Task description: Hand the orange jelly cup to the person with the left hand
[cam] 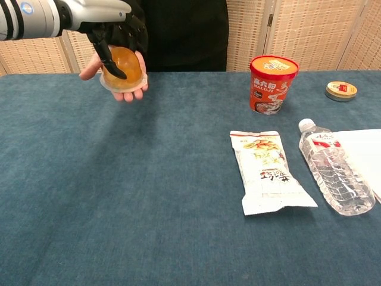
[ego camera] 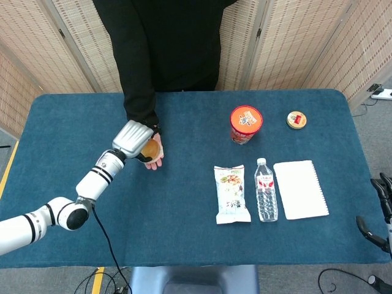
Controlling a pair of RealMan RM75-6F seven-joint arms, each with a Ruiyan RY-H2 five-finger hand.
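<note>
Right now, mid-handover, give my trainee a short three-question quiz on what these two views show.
1. True or false: the orange jelly cup lies in the person's palm with the left hand on it.
2. Which lies nearest the white spiral notebook? A) red instant noodle cup B) water bottle C) snack packet
3. Fill in: the small round tin sits to the ____ of the noodle cup in the head view.

Key: 1 true; 2 B; 3 right. The right hand shows only at the frame edge; its state is unclear.
</note>
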